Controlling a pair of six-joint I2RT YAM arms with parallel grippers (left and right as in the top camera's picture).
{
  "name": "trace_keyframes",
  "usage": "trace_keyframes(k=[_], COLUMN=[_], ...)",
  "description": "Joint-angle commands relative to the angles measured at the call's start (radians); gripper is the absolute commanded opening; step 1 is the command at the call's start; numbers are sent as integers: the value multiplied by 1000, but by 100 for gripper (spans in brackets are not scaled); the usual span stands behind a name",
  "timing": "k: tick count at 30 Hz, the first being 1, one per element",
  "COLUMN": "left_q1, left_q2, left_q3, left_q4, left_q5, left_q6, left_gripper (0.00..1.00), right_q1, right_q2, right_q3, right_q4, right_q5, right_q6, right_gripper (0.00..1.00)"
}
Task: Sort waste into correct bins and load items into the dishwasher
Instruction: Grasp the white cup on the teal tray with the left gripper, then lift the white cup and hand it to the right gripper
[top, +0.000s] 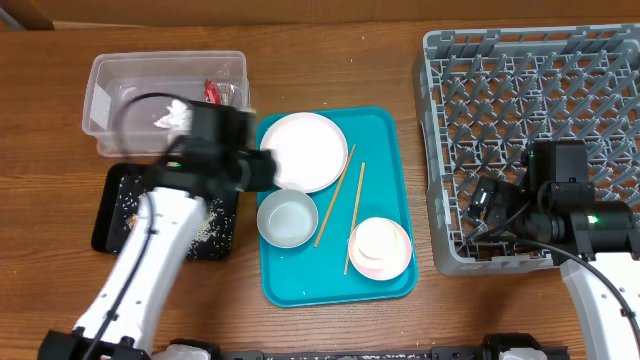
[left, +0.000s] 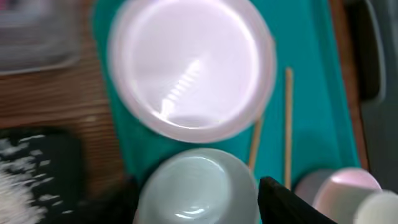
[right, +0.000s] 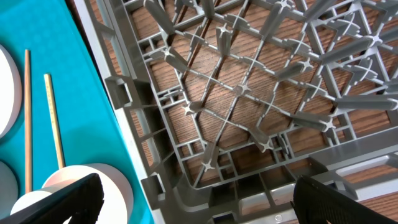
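Overhead: we see left gripper over white plate's left rim, mid-table, its jaws hidden.

Left wrist: blurred. Fingers part open, holding nothing. Pale bowl shows between them, cut off at the bottom. Chopsticks lie to the right.

Right wrist: right gripper wide apart and empty over dish rack corner, by the teal tray.

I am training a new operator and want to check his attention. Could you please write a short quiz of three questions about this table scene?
1. How many chopsticks lie on the teal tray?
2. True or false: the dish rack holds no dishes.
3. Where is the red wrapper? A) on the teal tray B) in the clear tub C) in the dish rack

Key: 1 two; 2 true; 3 B.
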Motion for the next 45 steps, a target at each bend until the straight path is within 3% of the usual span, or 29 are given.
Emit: trace_keyframes(k=[1, 10, 17, 19, 24, 26, 33, 39, 42, 45], left_q1=[-116, -392, -465, -465, -463, -463, -456, -362, -277, -181], left_q2=[15, 74, 215, 252, 269, 269, 268, 262, 259, 259], left_q3=[10, 10, 10, 10, 16, 23, 91, 235, 290, 299], left_q4=[2, 43, 80, 80, 85, 89, 66, -18, -16, 60], left_q5=[21, 16, 2, 25, 32, 32, 31, 42, 156, 388], left_q6=[55, 64, 42, 34, 34, 34, 34, -17, -57, -131], left_gripper=[63, 64, 61, 55, 10, 4, 4, 4, 4, 4], right_q1=[-2, -2, -2, -2, -2, -2, -2, -2, -2, -3], right_q2=[-8, -8, -8, -8, -8, -8, -8, -8, -8, -8], right_q3=[27, 27, 27, 27, 27, 27, 27, 27, 27, 27], right_q4=[5, 6, 5, 6, 5, 5, 3, 2, 24, 94], right_q5=[10, 10, 10, 10, 10, 10, 10, 11, 29, 37], right_q6=[-6, -6, -6, -6, -6, -6, -6, -6, 10, 83], right_gripper=[100, 100, 100, 100, 100, 100, 100, 100, 100, 100])
